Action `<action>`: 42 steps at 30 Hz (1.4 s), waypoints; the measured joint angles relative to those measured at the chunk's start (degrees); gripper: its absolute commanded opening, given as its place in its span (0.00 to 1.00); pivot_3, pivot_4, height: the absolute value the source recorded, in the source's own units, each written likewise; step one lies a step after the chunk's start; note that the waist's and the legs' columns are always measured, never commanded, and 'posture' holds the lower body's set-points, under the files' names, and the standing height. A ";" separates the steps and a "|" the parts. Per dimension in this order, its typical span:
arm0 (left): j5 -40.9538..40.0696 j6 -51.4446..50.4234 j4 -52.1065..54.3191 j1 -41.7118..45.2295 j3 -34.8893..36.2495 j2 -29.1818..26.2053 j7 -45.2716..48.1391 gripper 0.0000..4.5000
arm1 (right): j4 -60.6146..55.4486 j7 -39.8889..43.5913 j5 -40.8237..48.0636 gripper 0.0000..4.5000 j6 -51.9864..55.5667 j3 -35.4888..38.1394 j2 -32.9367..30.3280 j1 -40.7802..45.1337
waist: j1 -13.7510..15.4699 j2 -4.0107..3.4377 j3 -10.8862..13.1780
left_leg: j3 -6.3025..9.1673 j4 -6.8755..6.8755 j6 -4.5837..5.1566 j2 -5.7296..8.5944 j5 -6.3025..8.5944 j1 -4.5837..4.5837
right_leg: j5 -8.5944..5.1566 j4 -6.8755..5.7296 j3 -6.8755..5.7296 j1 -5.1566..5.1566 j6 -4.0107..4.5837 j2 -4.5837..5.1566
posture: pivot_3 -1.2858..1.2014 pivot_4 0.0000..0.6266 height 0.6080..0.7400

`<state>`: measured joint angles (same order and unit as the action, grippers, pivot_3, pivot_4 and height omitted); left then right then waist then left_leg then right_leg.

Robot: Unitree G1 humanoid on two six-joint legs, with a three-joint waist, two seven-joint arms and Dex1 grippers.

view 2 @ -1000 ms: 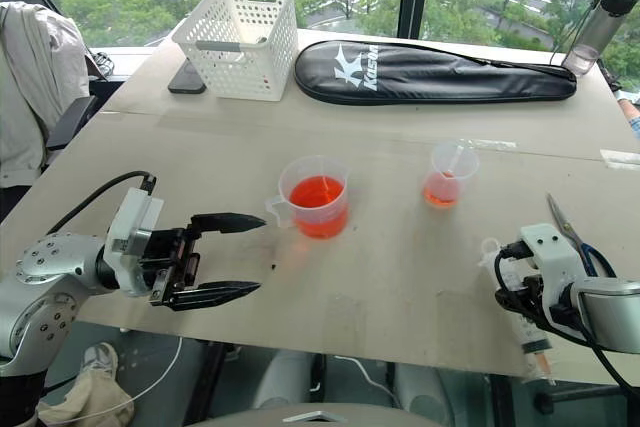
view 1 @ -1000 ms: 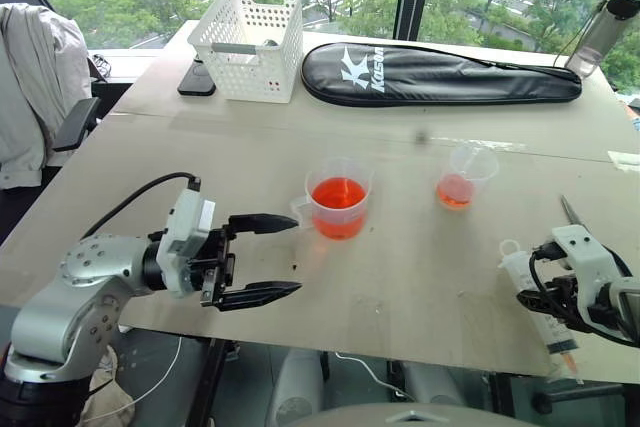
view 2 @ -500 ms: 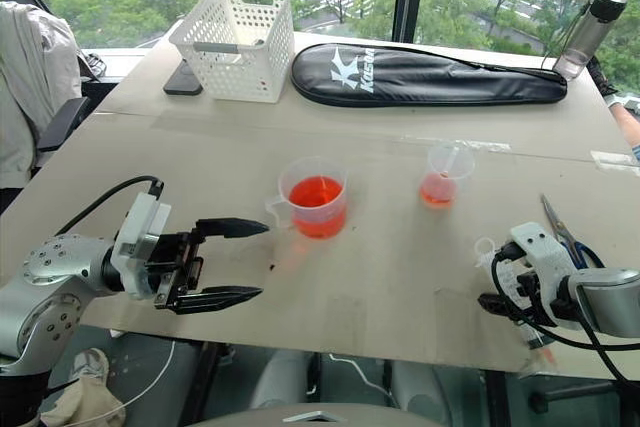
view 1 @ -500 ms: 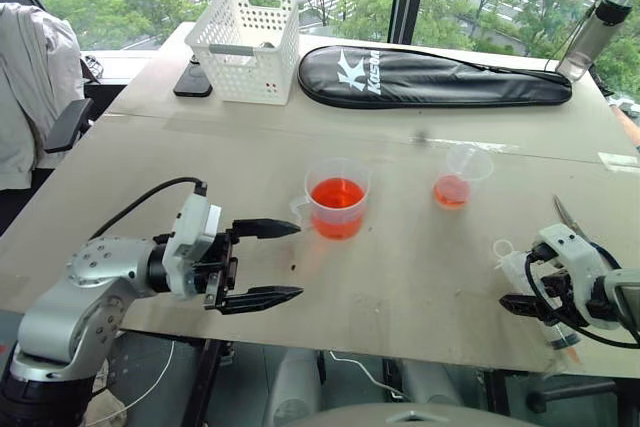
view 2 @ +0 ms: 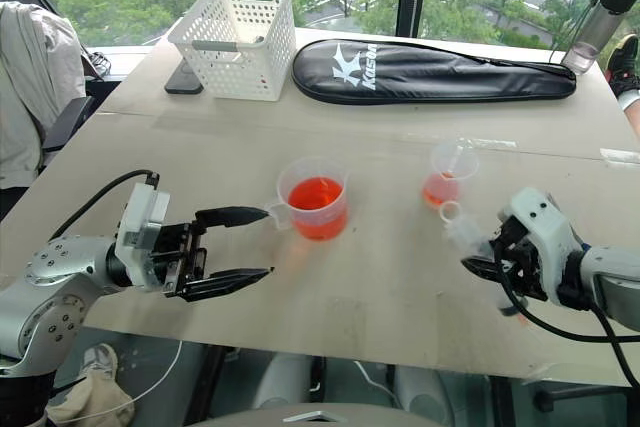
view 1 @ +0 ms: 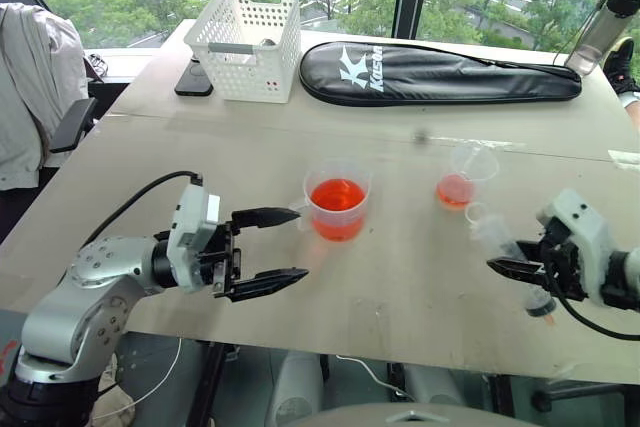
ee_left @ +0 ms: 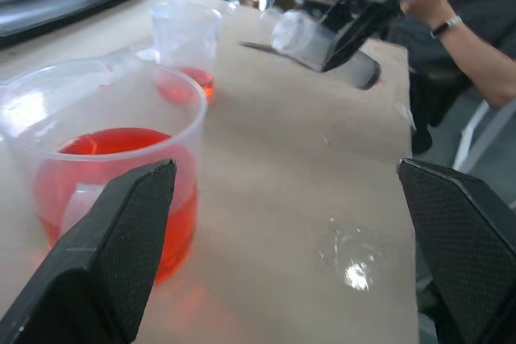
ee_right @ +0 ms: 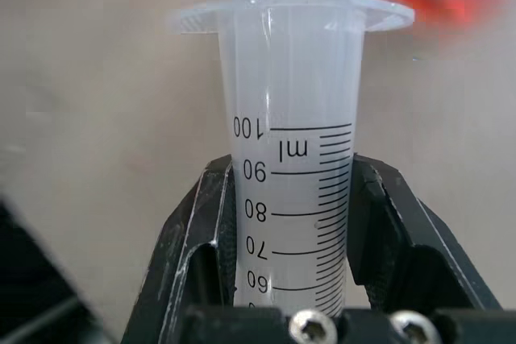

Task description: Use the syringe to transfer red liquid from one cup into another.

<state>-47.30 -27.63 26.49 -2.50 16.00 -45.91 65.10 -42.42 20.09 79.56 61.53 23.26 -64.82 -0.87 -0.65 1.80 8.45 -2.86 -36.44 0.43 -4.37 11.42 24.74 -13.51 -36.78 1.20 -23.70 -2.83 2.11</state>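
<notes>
Clear glossy plastic syringe (ee_right: 292, 159) and cups, matt pale wooden table (view 1: 420, 277), white plastic lattice basket (view 1: 246, 42).

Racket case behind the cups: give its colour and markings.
The racket case is black with white lettering, clearest in the left eye view.

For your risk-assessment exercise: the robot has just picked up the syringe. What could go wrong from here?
1. The right end effector grips the syringe on its smooth barrel; it might slip or tilt.
2. The small cup stands close beside the raised syringe and could be knocked over.
3. The open left end effector hovers near the large cup and might bump it, spilling red liquid.
</notes>
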 measured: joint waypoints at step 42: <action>-11.33 -26.43 -15.99 42.62 -1.64 -7.98 -21.07 1.00 | 33.68 7.34 -55.59 0.30 -39.64 -41.20 57.37 34.06 | -0.21 -0.07 0.37 | 0.12 -0.05 -0.09 0.07 -0.02 0.03 | 0.35 -0.36 0.09 -0.19 0.11 -0.17 | 0.52 0.24 0.88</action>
<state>-58.63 -54.07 10.50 40.11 14.37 -53.89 44.03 -8.74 27.43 23.97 21.89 -17.94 -7.45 33.19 -0.86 1.73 8.82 -2.74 -36.49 0.34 -4.29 11.40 24.77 -13.17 -37.14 1.30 -23.90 -2.72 1.94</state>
